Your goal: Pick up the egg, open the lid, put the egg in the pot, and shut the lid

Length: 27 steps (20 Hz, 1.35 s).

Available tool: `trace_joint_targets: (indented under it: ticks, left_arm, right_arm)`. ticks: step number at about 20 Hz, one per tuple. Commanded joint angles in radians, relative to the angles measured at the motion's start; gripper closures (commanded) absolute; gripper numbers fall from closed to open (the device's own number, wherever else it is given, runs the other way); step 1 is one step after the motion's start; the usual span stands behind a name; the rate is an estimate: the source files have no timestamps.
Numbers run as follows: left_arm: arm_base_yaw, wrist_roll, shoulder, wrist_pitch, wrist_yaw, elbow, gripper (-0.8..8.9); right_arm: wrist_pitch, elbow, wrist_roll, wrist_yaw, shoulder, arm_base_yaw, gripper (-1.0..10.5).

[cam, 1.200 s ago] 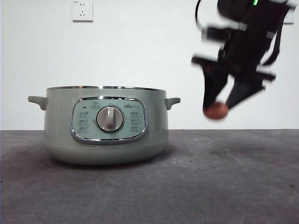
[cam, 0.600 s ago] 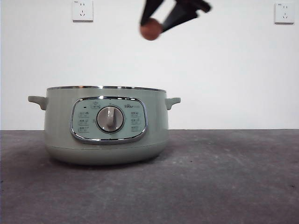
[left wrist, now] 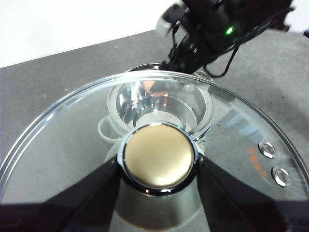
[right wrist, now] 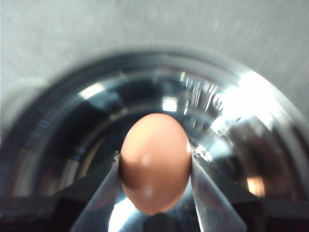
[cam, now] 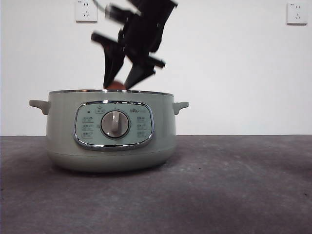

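The pale green pot (cam: 111, 130) stands open at the left of the front view. My right gripper (cam: 118, 86) comes down from above to the pot's rim and is shut on the reddish-brown egg (right wrist: 155, 162), whose top just shows over the rim (cam: 116, 86). In the right wrist view the egg hangs over the pot's shiny steel inside (right wrist: 231, 125). My left gripper (left wrist: 159, 164) is shut on the knob (left wrist: 159, 156) of the glass lid (left wrist: 63, 140) and holds it high above the pot (left wrist: 159, 104), out of the front view.
The pot stands on a dark grey table (cam: 234, 185) before a white wall. Two wall sockets (cam: 86, 10) (cam: 297, 13) are high on the wall. The right arm (left wrist: 217, 29) shows beyond the lid in the left wrist view.
My right gripper has carried the egg from the right side, up and leftward over the pot, then down to the pot's rim. The pot has not moved.
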State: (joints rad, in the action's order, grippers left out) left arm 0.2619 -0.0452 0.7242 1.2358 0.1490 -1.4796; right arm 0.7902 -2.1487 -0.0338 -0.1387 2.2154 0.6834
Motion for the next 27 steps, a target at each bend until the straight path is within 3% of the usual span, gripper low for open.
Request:
trace_joint_targets:
  ticks: [1, 19, 21, 23, 27]
  left_arm:
    - [-0.003, -0.016, -0.011, -0.048, 0.008, -0.016, 8.22]
    - [-0.003, -0.030, -0.011, -0.047, 0.008, -0.016, 8.21]
    - [-0.003, -0.030, -0.011, -0.047, 0.008, -0.016, 8.22]
    - [-0.003, -0.030, -0.011, -0.047, 0.008, -0.016, 8.21]
    - [-0.003, -0.030, -0.009, -0.047, 0.008, -0.016, 8.22]
  right_arm:
    - [0.005, -0.003, -0.023, -0.003, 0.048, 0.006, 9.6]
    - [0.097, 0.002, -0.056, 0.042, 0.126, 0.011, 9.6]
    - [0.093, 0.002, -0.045, 0.042, 0.126, 0.011, 8.4]
    - [0.081, 0.001, -0.025, 0.042, 0.126, 0.013, 5.9]
    - [0.086, -0.057, -0.010, 0.042, 0.123, 0.017, 5.6]
